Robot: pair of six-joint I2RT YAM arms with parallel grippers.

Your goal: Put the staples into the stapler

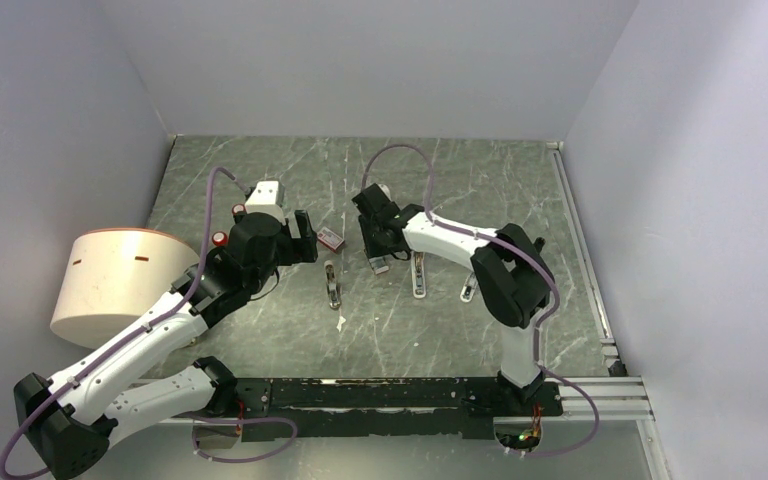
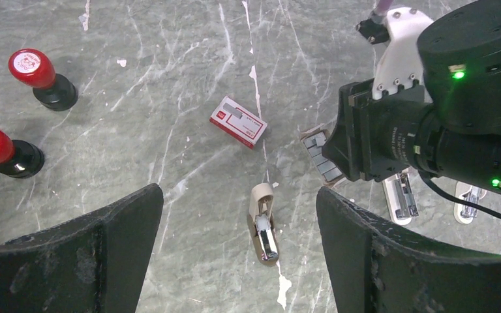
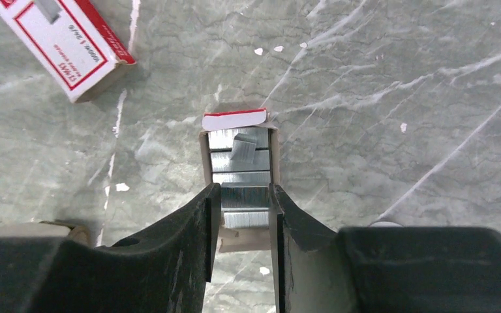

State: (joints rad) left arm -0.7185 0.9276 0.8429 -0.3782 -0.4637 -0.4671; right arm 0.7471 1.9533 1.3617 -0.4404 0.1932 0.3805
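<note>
The beige stapler lies open on the table, its grey metal channel facing up; in the left wrist view the stapler sits below and between my open left fingers. My left gripper hovers above it, empty. The staples lie in rows in an opened little cardboard tray with a red flap. My right gripper is lowered into the tray, its jaws pressed on both sides of one strip of staples. The tray also shows in the left wrist view, partly hidden by the right gripper.
A shut red-and-white staple box lies behind the stapler. A long white stapler and another white one lie open to the right. Two red-capped stamps stand at left. A big round white container stands at the far left.
</note>
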